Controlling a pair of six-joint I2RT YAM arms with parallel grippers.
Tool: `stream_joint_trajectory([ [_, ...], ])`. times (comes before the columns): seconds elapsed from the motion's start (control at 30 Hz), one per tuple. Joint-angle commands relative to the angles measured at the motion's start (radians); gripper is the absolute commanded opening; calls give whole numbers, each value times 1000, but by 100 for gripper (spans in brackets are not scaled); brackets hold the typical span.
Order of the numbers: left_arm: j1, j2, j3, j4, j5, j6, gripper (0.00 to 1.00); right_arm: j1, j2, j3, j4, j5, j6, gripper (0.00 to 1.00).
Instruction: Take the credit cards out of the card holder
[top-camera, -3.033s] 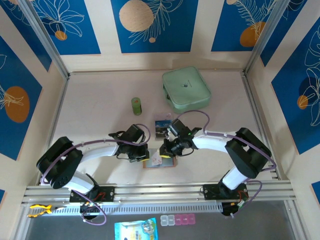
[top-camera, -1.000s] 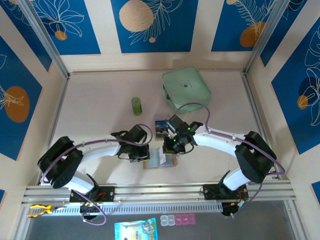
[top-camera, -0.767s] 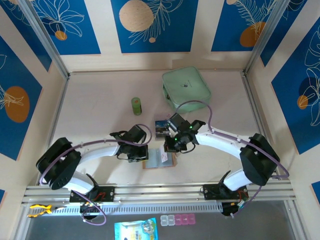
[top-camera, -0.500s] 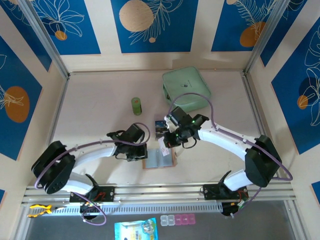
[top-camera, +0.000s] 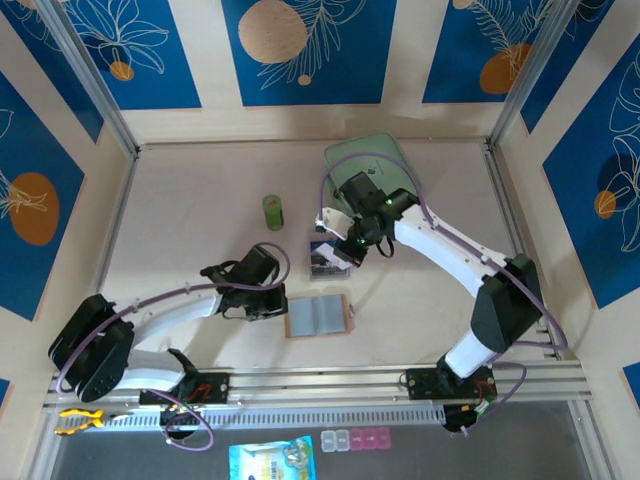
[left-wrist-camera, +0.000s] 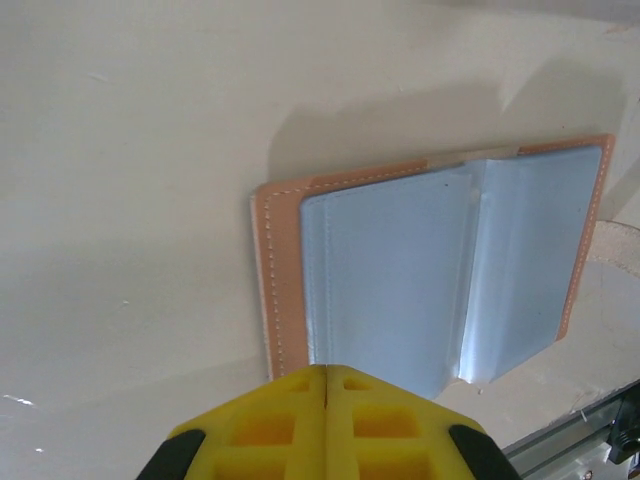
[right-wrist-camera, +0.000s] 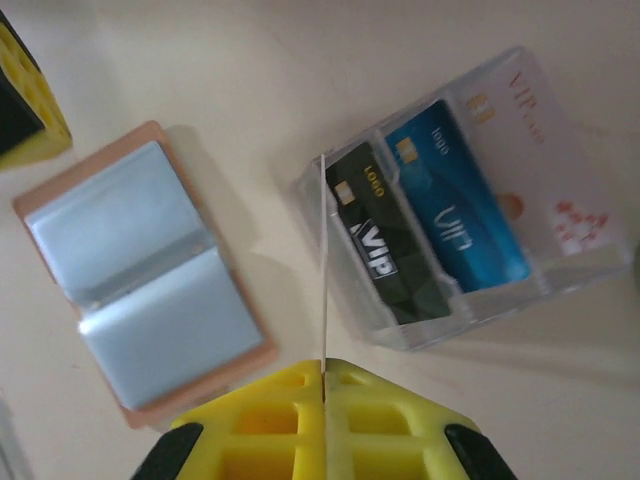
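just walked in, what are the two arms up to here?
The right gripper is shut on a thin card, seen edge-on, above a clear box that holds a black card, a blue card and a pale card. The wallet lies open on the table beside the box, and its visible pockets look empty. The left gripper is shut at the wallet's edge, with nothing visibly held.
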Motion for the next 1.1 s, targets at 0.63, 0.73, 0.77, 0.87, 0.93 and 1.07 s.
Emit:
stream_joint_trajectory([
  [0.63,117,14,-46,-5,46,69,4,-98,403,496,-203,10,-408,1],
  [0.73,126,23,-48,1,53,74,4,-101,424,497,-196,11,-411,3],
  [0.77,129,26,-48,2,55,74,4,-102,429,496,-190,14,-411,4],
  [0.87,132,32,-48,4,59,76,4,-104,441,485,-172,31,-415,4],
  [0.93,135,35,-48,5,61,79,4,-106,446,483,-169,37,-417,5],
  [1.07,137,36,-49,6,66,81,4,-110,447,483,-165,45,-415,14],
])
